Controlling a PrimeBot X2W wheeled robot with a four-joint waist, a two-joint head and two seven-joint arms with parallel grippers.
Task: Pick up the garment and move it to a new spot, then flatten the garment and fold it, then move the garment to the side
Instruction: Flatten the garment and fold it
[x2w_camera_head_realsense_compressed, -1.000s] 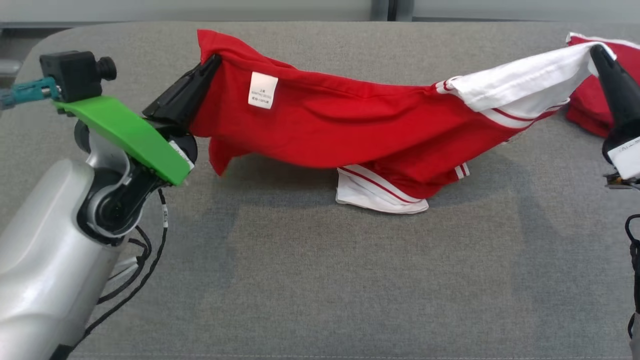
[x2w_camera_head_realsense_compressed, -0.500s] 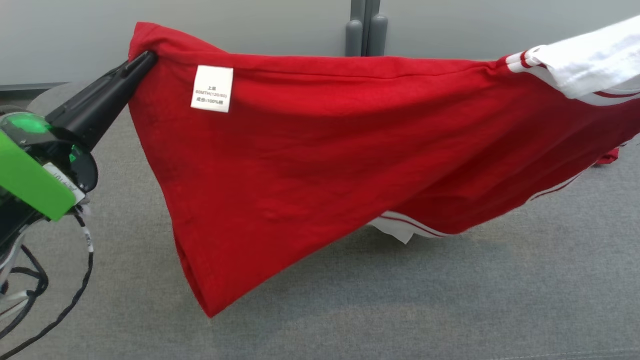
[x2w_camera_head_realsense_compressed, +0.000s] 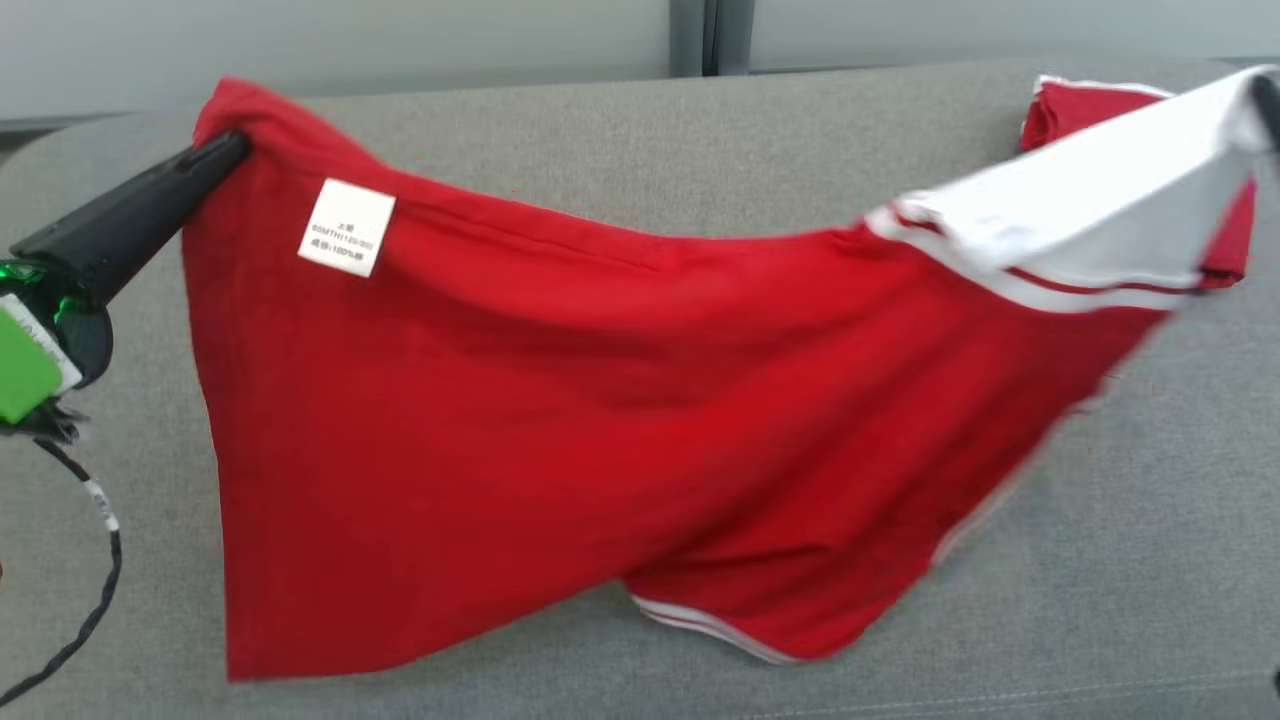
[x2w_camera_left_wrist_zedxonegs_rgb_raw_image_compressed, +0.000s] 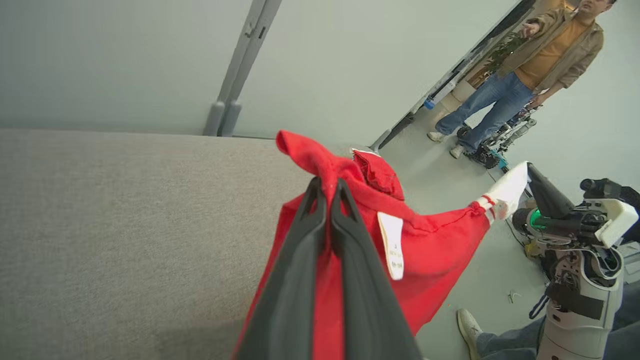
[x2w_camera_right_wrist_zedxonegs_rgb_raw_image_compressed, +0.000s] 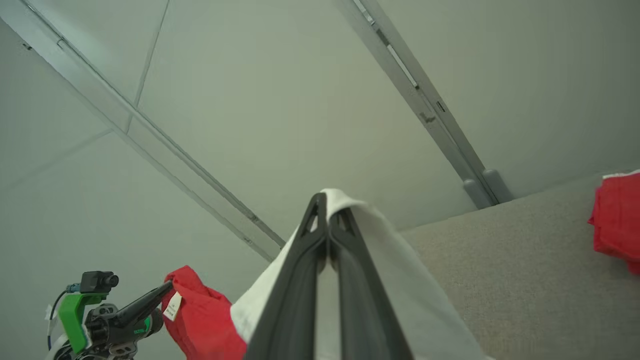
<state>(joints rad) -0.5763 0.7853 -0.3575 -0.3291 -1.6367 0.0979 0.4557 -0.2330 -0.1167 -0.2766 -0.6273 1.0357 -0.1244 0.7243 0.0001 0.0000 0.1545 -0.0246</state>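
My left gripper (x2w_camera_head_realsense_compressed: 232, 148) clenched on garment (x2w_camera_head_realsense_compressed: 600, 420) red corner at 10 o'clock; right gripper (x2w_camera_right_wrist_zedxonegs_rgb_raw_image_compressed: 325, 202) pinches white sleeve (x2w_camera_head_realsense_compressed: 1090, 230) at 2. Soft, light, sags; grip hems, keep taut.

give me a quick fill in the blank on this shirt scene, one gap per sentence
1. The left tool is shut on a ____ corner of the garment.
2. The right tool is shut on the garment's ____ sleeve.
3. The care label sits nearer the ____ tool.
4. Below the hanging garment lies a ____ fabric surface.

Missing words: red; white; left; grey
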